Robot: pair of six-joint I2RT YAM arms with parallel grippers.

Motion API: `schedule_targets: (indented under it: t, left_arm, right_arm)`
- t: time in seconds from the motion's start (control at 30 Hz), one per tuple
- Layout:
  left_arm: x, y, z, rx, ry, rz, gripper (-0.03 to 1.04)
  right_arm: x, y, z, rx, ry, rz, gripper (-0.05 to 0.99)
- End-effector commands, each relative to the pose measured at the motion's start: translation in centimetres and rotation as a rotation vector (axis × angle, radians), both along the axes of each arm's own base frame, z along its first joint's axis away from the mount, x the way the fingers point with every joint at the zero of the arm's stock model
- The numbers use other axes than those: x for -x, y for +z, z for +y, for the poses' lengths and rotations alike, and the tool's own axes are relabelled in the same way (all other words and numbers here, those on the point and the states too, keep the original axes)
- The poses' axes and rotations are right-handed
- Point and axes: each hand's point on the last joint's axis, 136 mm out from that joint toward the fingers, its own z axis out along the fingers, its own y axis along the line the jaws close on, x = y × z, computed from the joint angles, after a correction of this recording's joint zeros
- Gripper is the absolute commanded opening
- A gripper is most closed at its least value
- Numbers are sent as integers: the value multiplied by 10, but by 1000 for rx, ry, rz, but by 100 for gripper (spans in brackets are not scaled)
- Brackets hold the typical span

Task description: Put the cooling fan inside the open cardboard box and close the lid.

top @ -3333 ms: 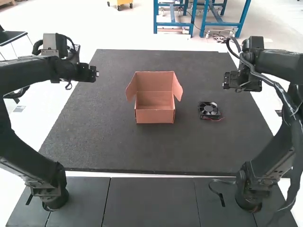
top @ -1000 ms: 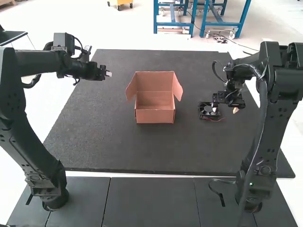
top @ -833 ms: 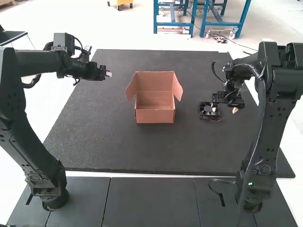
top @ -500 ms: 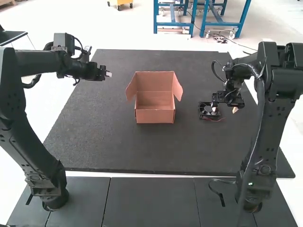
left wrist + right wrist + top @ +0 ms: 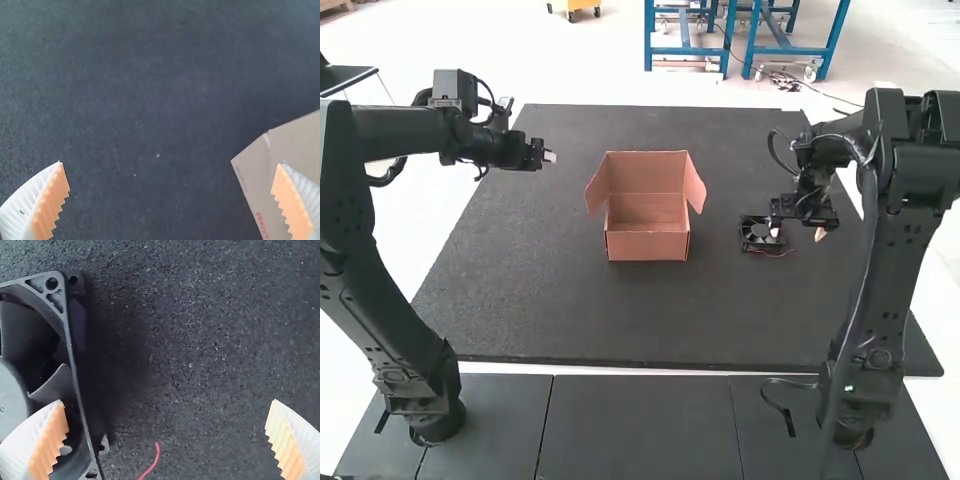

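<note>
We see the right hand (image 5: 796, 231) has come down at the cooling fan (image 5: 756, 235), open, gripping nothing: pickup is next; the fan lies on the table (image 5: 520, 300) right of the cardboard box (image 5: 647, 232)

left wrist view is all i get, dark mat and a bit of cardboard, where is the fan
Observer: The cooling fan lies flat on the mat, to the right of the cardboard box and apart from it.
Operator: is the other arm on it yet
Observer: Not gripping it. The right gripper is open at the fan's right edge, one finger over the fan, the other over bare mat.
Operator: box ready to take it
Observer: Its flaps stand up and the top is open.
</note>
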Motion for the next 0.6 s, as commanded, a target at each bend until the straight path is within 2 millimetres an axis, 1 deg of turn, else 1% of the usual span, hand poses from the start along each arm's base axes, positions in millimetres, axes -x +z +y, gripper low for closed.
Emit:
schedule_targets:
  t: [0.0, 0.17, 0.27, 0.43, 0.5, 0.57]
  left_arm:
    - [-12, 24, 4, 3, 8, -58, 95]
    - [-12, 26, 3, 3, 4, -62, 95]
    - [-13, 28, 4, 3, 6, -63, 95]
    - [-13, 29, 4, 3, 6, -65, 95]
    - [-13, 29, 4, 3, 6, -65, 95]
    - [-13, 29, 4, 3, 6, -65, 95]
  right_arm:
    - [-3, -1, -15, 36, -35, 6, 91]
    - [0, -6, -15, 35, -34, 23, 90]
    - [0, -7, -12, 33, -28, 26, 83]
    - [-1, -7, -10, 26, -24, 24, 66]
    - [-1, -7, -9, 26, -22, 26, 62]
    - [0, -10, -8, 26, -16, 32, 62]
